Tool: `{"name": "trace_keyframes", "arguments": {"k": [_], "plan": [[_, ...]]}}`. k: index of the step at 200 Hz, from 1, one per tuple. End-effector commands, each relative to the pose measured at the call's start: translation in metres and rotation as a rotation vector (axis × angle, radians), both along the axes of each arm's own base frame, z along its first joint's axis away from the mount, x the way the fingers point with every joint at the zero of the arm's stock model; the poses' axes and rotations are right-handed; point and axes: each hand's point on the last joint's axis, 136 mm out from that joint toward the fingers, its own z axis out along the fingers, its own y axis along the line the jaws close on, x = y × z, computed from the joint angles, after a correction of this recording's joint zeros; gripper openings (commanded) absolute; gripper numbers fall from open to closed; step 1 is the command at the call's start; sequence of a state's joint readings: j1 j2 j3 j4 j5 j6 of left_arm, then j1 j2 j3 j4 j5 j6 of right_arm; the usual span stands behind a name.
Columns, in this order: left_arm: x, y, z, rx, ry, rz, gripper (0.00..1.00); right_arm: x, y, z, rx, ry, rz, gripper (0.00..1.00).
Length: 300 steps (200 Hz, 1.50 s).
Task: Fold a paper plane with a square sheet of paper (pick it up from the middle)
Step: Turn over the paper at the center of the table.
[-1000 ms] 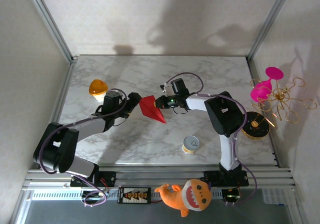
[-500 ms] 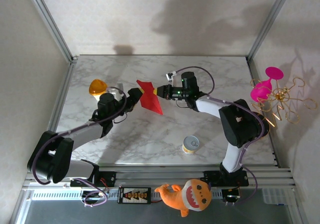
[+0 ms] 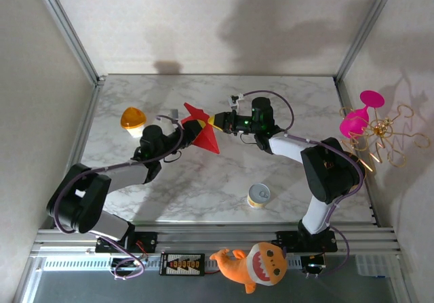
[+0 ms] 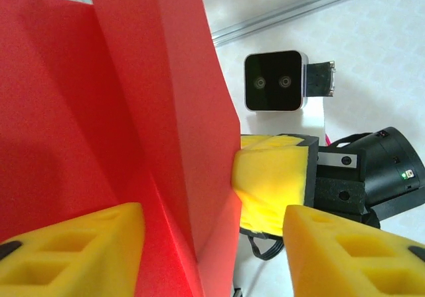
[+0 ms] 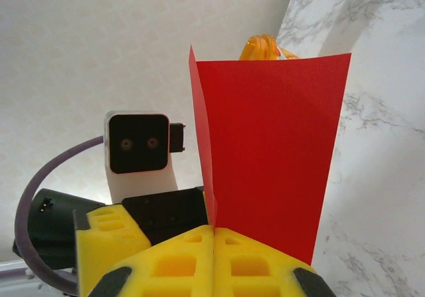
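The folded red paper sheet (image 3: pixel 204 136) hangs above the white marble table (image 3: pixel 203 188), clenched in the right jaws, while the left jaws straddle it, parted.

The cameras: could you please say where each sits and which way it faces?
Top external: above and behind, looking down at the table; both arms show.
Left wrist: on its arm, facing the paper inside the open left gripper.
Right wrist: on its arm, facing the paper above the shut right gripper.
Shared: both wrist views show the paper, opposite faces.
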<state>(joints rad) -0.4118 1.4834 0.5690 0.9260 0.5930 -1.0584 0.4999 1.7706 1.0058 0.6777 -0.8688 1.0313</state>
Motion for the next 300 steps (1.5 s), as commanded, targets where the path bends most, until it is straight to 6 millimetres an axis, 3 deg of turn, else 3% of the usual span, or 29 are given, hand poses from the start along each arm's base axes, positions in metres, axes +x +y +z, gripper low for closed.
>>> {"name": "trace_keyframes", "arguments": {"k": [1,71,113,160,187,236,265,300], "plan": [[-0.001,-0.013,0.029,-0.054,-0.097,-0.057,0.52,-0.008,-0.003,0.018,0.045,-0.023,0.027,0.03],[0.000,-0.015,0.036,-0.037,-0.140,-0.065,0.36,-0.008,-0.004,0.020,0.076,0.007,0.039,0.04],[0.001,-0.012,0.035,-0.017,-0.154,-0.043,0.27,-0.006,-0.007,0.020,0.075,0.015,0.034,0.10],[0.007,-0.007,0.031,0.036,-0.152,-0.005,0.14,-0.005,-0.015,0.020,0.046,-0.017,0.003,0.27],[0.010,-0.003,0.024,0.110,-0.132,0.020,0.11,0.010,-0.035,0.008,-0.090,-0.078,-0.127,0.41],[0.026,0.024,-0.021,0.528,0.007,0.105,0.11,0.038,-0.097,-0.014,-0.477,-0.237,-0.454,0.62],[0.031,0.040,-0.025,0.860,0.012,0.147,0.12,0.041,-0.127,-0.016,-0.598,-0.298,-0.575,0.73],[0.039,0.065,-0.032,1.183,0.061,0.239,0.11,0.043,-0.148,-0.016,-0.665,-0.324,-0.668,0.84]]}}
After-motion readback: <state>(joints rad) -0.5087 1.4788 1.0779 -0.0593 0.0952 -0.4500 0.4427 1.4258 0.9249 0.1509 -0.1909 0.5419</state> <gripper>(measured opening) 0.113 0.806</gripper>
